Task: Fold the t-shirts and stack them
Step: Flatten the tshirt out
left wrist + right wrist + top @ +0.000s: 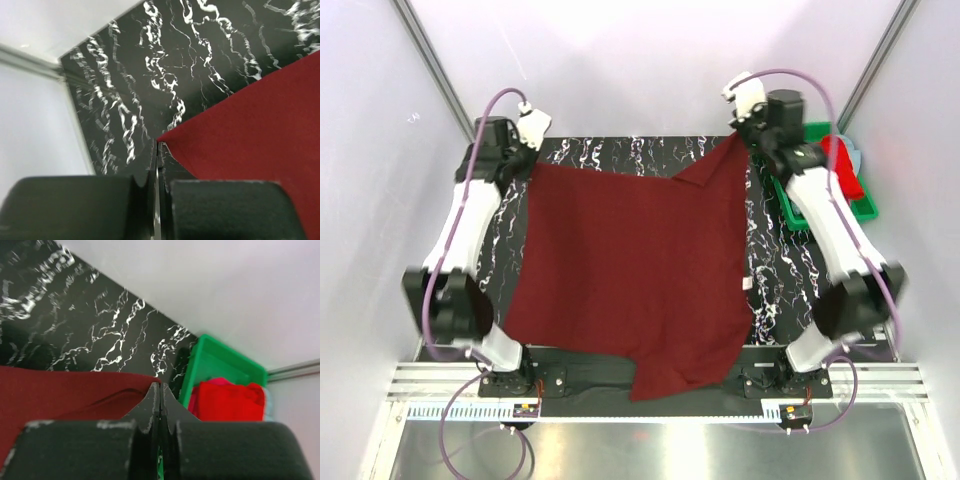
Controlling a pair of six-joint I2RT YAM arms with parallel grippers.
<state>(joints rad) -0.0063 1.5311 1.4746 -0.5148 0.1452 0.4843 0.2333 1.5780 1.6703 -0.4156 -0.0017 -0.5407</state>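
Note:
A dark maroon t-shirt (630,270) lies spread over the black marbled table (770,260), its near hem hanging past the front edge. My left gripper (531,163) is shut on the shirt's far left corner, and in the left wrist view the cloth (250,130) ends in a point at the closed tips (159,145). My right gripper (742,138) is shut on the far right corner, which it holds raised off the table. In the right wrist view the maroon edge (60,390) meets the closed tips (160,386). A bright red t-shirt (840,165) lies in a bin.
A green plastic bin (865,208) stands at the far right of the table, beside my right arm. In the right wrist view it (220,352) holds the red shirt (227,400), with a bit of pink cloth (220,381) behind that. White walls enclose the table on three sides.

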